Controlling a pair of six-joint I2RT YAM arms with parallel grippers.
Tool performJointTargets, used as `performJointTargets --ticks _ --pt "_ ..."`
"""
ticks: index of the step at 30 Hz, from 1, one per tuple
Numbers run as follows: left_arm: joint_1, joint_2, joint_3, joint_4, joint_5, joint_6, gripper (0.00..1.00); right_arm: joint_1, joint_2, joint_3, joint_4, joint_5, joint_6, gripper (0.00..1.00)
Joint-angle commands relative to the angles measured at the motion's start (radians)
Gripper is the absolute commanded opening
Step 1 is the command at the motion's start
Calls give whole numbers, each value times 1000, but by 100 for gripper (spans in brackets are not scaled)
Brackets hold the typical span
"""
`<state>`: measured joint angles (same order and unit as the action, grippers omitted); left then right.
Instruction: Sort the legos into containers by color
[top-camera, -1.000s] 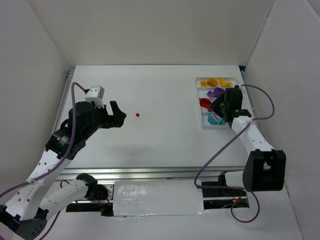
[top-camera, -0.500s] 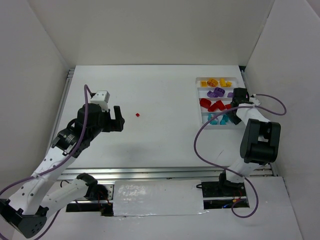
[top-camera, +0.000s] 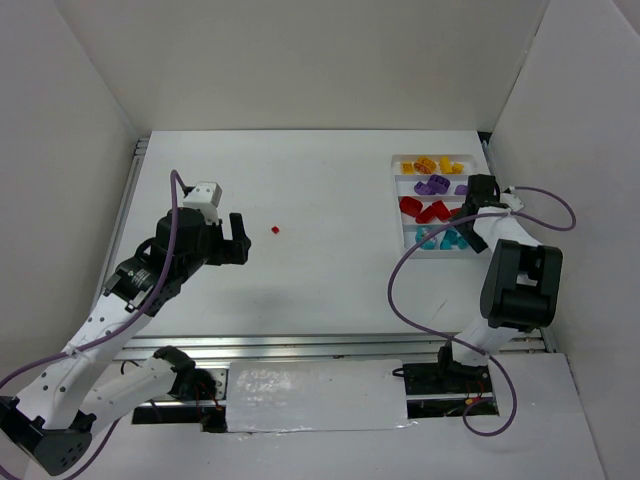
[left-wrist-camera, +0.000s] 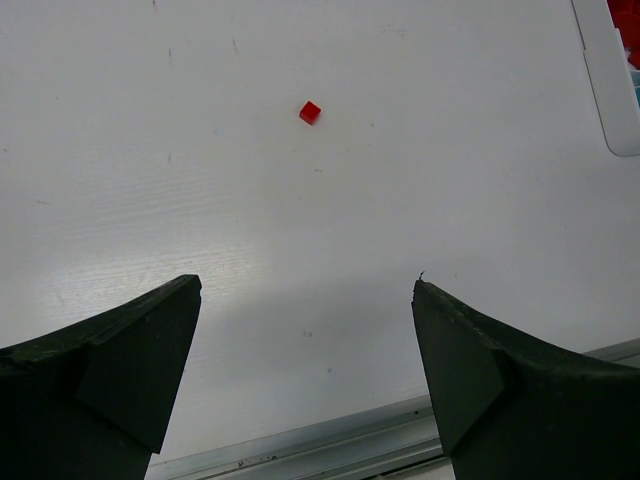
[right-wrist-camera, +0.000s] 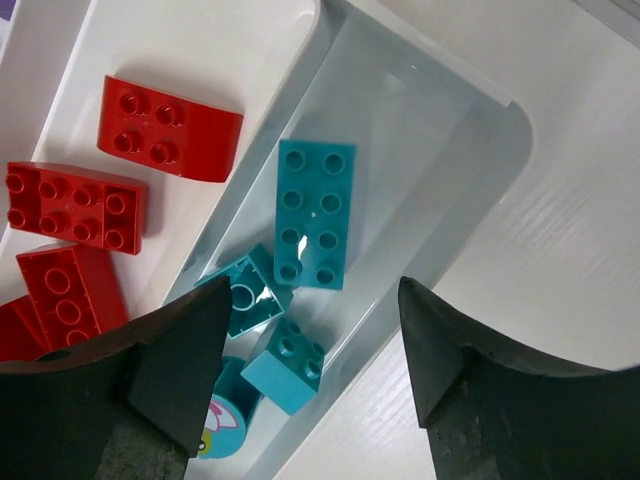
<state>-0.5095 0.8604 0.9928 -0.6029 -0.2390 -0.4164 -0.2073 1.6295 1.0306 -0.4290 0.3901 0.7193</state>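
Note:
A white tray (top-camera: 399, 192) at the right holds the legos in its containers: yellow (top-camera: 428, 163), purple (top-camera: 432, 184), red (top-camera: 425, 210) and teal (top-camera: 438, 241). My right gripper (top-camera: 468, 226) hovers open above the tray's right end. In the right wrist view its jaws (right-wrist-camera: 315, 290) stand apart over the teal compartment (right-wrist-camera: 470, 120), with nothing between them. A long teal brick (right-wrist-camera: 314, 212) and smaller teal ones (right-wrist-camera: 285, 365) lie below, with red bricks (right-wrist-camera: 170, 127) one compartment over. One tiny red brick (top-camera: 275, 230) (left-wrist-camera: 310, 112) lies alone on the table. My left gripper (top-camera: 238, 240) (left-wrist-camera: 306, 283) is open, just left of it.
White walls box the table in on the left, back and right. A metal rail (top-camera: 300, 345) (left-wrist-camera: 300, 450) runs along the near edge. The right arm's purple cable (top-camera: 415, 255) loops over the table near the tray. A tray corner (left-wrist-camera: 612, 90) shows in the left wrist view.
The right gripper's jaws have opened above the teal compartment after the arm swung to the tray's right end. The left gripper has shifted slightly and stays open.

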Motion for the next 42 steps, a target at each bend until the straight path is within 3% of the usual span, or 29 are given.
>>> performJointTargets --ticks 1,6,9,11,15,19,21,25,29,33,42 --pt "-4 -9 -2 23 -6 28 100 -3 -66 22 -13 3 5 76" --pt "3 -6 3 15 -35 11 99 123 -195 -3 7 12 -32 80" --pt "34 -8 15 -9 -130 -28 100 387 -243 61 6 36 -98 90" --pt "52 -4 24 -52 -259 -77 100 475 -220 109 -7 4 -127 99" --pt "83 -14 37 -92 -374 -134 100 705 -41 303 -4 -140 -213 100" --pt "95 -20 27 -74 -353 -121 99 899 223 576 -59 -270 -400 100" --pt "98 -14 24 -63 -327 -107 99 991 376 736 -120 -237 -533 99" --pt "100 -20 17 -40 -267 -85 99 1028 567 951 -197 -269 -679 99" --pt "103 -34 14 -32 -261 -79 99 1025 688 1133 -249 -319 -709 97" --pt "101 -35 10 -31 -249 -73 99 1025 760 1204 -277 -297 -758 93" --pt "103 -29 10 -24 -227 -64 100 1010 828 1230 -264 -342 -788 66"
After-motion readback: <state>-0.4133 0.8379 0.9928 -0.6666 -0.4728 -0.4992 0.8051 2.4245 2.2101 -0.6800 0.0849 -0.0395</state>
